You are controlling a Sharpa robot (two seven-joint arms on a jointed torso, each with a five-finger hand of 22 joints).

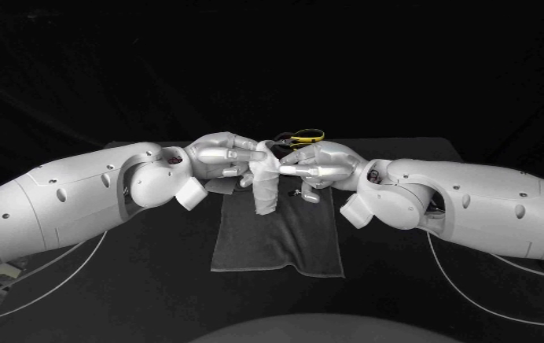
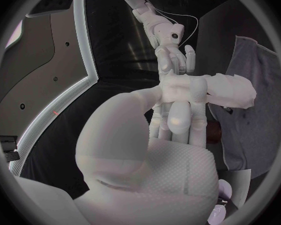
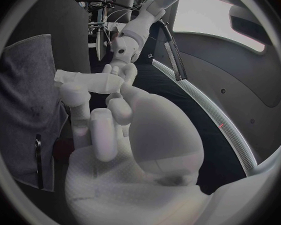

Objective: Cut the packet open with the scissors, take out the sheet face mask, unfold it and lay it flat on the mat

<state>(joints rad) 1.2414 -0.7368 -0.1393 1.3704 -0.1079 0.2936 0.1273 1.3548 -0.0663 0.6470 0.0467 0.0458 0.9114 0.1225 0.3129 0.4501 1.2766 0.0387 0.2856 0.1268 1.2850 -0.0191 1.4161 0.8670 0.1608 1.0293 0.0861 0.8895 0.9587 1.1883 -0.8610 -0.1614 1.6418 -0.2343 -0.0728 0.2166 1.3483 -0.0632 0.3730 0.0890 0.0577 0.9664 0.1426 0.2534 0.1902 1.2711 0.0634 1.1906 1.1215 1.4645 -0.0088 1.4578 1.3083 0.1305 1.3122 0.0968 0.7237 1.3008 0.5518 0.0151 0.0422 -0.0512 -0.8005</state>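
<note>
Tearing threatens the seemingly folded sheet face mask (image 1: 266, 184), pinched at its top by left hand (image 1: 223, 156) and right hand (image 1: 321, 164) above the mat (image 1: 284, 242), should they pull unevenly.

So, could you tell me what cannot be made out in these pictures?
- The scissors: head view, blades partly hidden behind the mask; the yellow handle shows.
- The face mask: head view, its top is covered by the left hand and the right hand, so the grip is unclear.
- The mat: head view, far edge hidden under the hands and mask.
</note>
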